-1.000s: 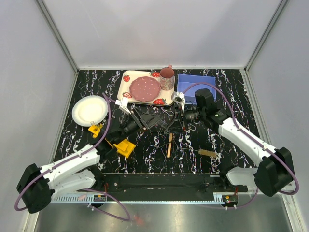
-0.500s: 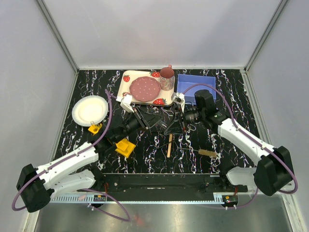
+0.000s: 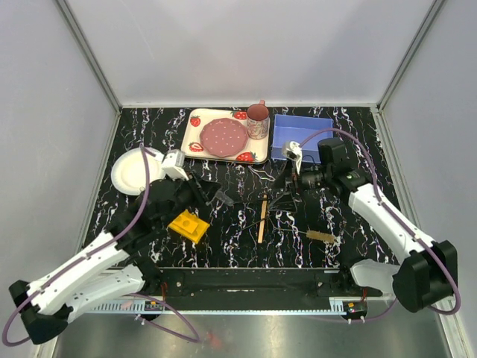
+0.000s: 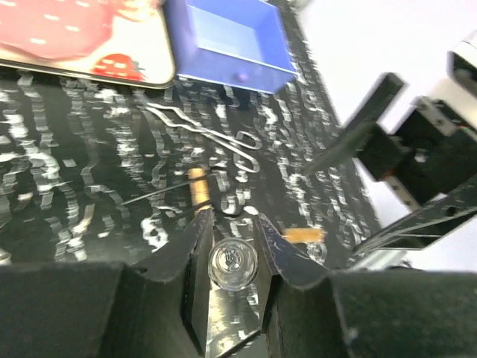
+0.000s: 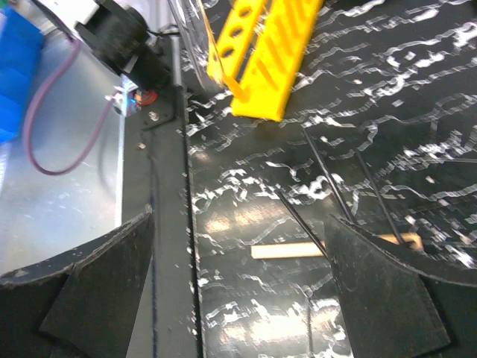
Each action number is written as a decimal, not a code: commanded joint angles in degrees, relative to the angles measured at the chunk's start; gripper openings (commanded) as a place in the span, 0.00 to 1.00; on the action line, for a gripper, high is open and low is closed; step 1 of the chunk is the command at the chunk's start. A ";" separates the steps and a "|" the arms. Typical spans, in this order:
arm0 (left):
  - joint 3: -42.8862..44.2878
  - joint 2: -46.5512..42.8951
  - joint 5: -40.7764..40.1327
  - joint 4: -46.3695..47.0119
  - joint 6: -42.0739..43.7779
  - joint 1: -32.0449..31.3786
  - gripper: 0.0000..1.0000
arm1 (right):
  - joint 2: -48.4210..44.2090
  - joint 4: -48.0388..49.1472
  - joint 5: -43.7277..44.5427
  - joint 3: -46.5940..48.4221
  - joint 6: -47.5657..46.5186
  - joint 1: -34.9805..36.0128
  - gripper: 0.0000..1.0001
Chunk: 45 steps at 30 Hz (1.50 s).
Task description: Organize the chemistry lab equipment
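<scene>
My left gripper (image 3: 212,195) is shut on a clear glass tube (image 4: 232,262), seen end-on between the fingers. It hovers high up, to the right of the yellow rack (image 3: 188,224), which lies on the table. My right gripper (image 3: 284,186) is open and empty (image 5: 238,298), above the thin wire tongs (image 3: 279,200) and the wooden stick (image 3: 262,218). In the right wrist view the stick (image 5: 298,250) lies beneath the wires (image 5: 328,186), with the rack (image 5: 268,52) beyond. The tan-bristled brush (image 3: 320,236) lies near the front right. The left wrist view also shows the tongs (image 4: 216,130).
A strawberry-print tray (image 3: 195,142) with a pink plate and a cup stands at the back centre, and a blue box (image 3: 302,134) sits to its right. A round white plate (image 3: 134,170) lies at the left, partly under my left arm's cable.
My right gripper opened and drew back to the right. My left arm swung left with the glass tube, away from the middle, and now stands by the yellow rack.
</scene>
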 commanded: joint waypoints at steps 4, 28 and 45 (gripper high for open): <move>6.19 -7.99 -19.91 -29.21 7.03 -0.16 0.09 | -5.55 -12.68 11.98 0.28 -19.13 -5.40 1.00; -2.95 -6.50 -35.22 -31.37 2.81 -0.07 0.12 | -6.08 -9.78 6.62 -7.55 -21.68 -13.58 1.00; -5.67 -3.96 -31.71 -29.34 2.64 -0.07 0.16 | -6.08 -9.87 5.83 -7.55 -21.85 -14.64 1.00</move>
